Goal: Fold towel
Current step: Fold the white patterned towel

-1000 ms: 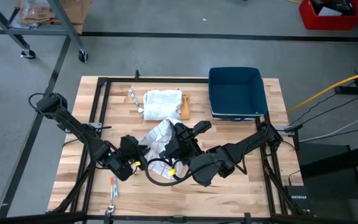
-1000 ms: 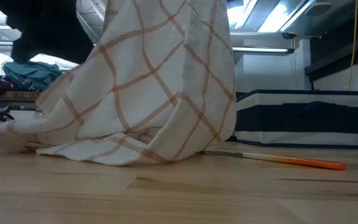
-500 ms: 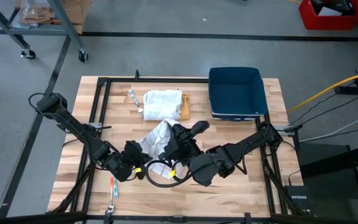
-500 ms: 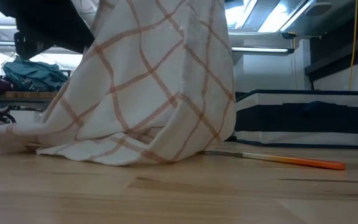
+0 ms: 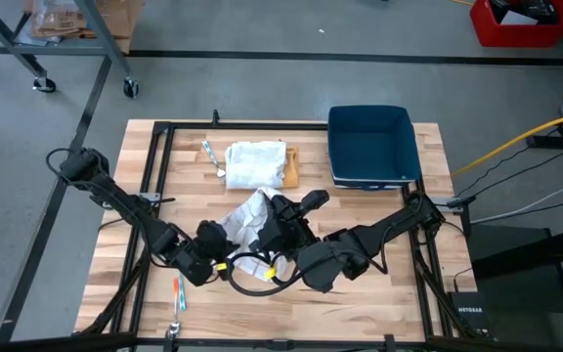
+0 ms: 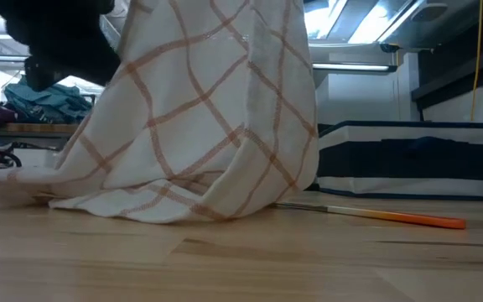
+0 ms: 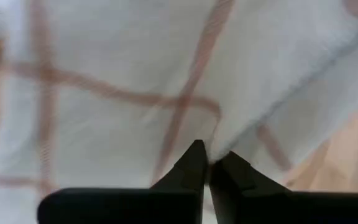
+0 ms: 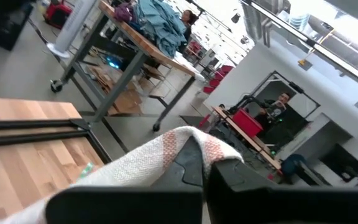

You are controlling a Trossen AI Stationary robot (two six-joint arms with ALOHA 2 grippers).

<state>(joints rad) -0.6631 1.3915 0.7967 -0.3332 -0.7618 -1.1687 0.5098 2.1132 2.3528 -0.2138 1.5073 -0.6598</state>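
Towel (image 5: pixel 245 217): white with thin orange-brown check, bunched and half lifted near the table's (image 5: pixel 389 303) middle, on the near side of the folded white cloth (image 5: pixel 255 162) and diagonally off the blue bin (image 5: pixel 371 144). Low view shows it hanging as a draped tent, lower hem pooled on the wood.

Right gripper (image 8: pixel 205 163): clenched on a raised fold of the towel, cloth wrapped over the fingertips, held above the table.
Left gripper (image 7: pixel 211 167): fingers pinched together on a lower edge of the same towel, just beside the right gripper on the side away from the bin.

Handling judgement: light, limp, woven cotton-like fabric; no stiffness, so it sags between grips and creases wherever it lands. Not fragile, not slippery, but thin layers can slide out of a shallow pinch. Best held at corners or along a hem, two points well apart, so the sheet stretches flat before folding.

Writing: none legible on towel, bin or table. Orange-tipped stick (image 6: pixel 367 216) lies beyond the towel, toward the bin; unmarked as far as visible
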